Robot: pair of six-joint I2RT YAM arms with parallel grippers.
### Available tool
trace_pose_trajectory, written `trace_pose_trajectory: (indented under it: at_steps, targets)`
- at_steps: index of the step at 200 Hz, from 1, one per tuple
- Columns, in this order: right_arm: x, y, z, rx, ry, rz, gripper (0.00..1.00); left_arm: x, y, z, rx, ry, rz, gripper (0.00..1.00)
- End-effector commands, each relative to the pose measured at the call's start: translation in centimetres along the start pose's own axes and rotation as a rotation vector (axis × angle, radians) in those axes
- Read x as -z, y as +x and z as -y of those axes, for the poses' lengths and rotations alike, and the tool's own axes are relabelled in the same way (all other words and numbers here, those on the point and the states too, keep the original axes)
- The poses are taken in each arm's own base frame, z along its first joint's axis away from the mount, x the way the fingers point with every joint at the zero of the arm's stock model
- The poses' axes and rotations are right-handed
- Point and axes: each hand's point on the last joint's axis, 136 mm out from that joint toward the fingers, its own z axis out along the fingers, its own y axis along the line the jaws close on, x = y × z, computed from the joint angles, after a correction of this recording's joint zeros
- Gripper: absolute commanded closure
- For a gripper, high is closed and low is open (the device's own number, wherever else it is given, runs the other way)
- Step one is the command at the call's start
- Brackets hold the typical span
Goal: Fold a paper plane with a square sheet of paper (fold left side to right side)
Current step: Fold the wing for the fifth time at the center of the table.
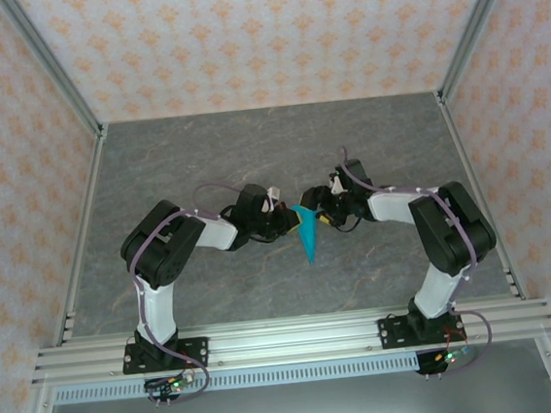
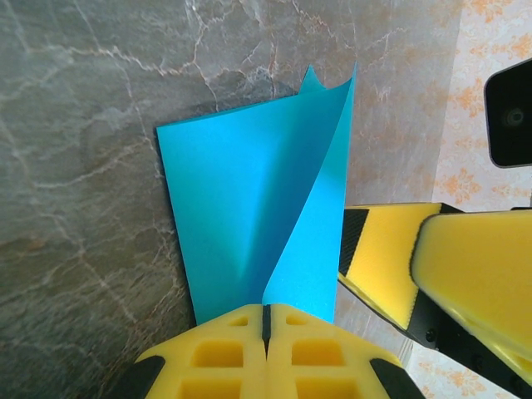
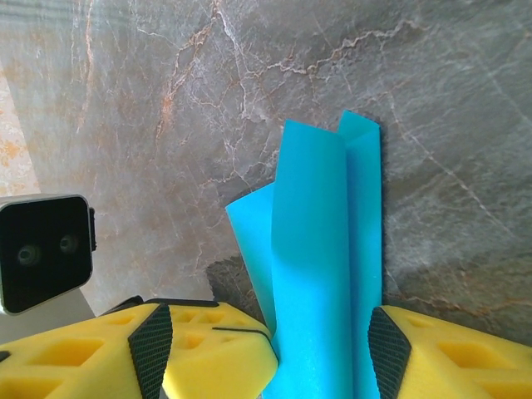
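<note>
Left tool (image 2: 266,320) clenched on paper plane (image 2: 249,208); right tool (image 3: 324,341) straddling it, seemingly released; table (image 2: 83,125) beneath.

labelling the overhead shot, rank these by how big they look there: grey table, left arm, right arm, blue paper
1. grey table, largest by far
2. left arm and right arm: they look about alike, so not ranked against each other
3. blue paper, smallest

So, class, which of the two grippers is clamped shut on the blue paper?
The left gripper: its yellow fingers meet on the paper. The right gripper has its fingers apart around it.
</note>
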Motion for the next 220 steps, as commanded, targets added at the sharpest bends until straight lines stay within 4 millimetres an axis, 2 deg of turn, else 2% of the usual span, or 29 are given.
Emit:
trace_pose_trajectory:
  at_steps: [1,40,85,88,106,190,192,196,220]
  targets:
    - [-0.3,-0.5,-1.4,0.013,-0.034,0.005,0.33,0.7,-0.6,1.2,-0.038,0.011,0.031,1.00]
    - [-0.7,-0.4,-1.0,0.010,-0.013,-0.006,0.33,0.8,-0.7,1.4,-0.043,0.014,0.033,1.00]
    - [-1.2,0.5,1.1,-0.003,0.099,-0.052,0.34,1.2,-0.8,0.5,-0.064,-0.035,0.037,1.00]
    - [-1.2,0.5,1.1,-0.002,0.105,-0.054,0.34,1.7,-1.0,1.5,-0.077,-0.018,0.047,1.00]
    - [-1.4,0.7,1.5,0.000,0.126,-0.070,0.34,1.9,-1.1,1.5,-0.082,-0.026,0.048,1.00]
    - [-1.9,1.1,1.6,0.004,0.139,-0.087,0.34,1.5,-1.2,1.0,-0.091,-0.046,0.040,1.00]
    - [-1.9,1.1,1.6,0.004,0.139,-0.087,0.34,1.1,-1.0,0.2,-0.081,-0.062,0.031,1.00]
    - [-1.9,1.1,1.7,0.004,0.140,-0.087,0.34,0.9,-0.9,-0.2,-0.077,-0.070,0.028,1.00]
    - [-2.0,1.3,1.7,0.008,0.143,-0.094,0.34,0.7,-1.0,-0.4,-0.077,-0.075,0.026,1.00]
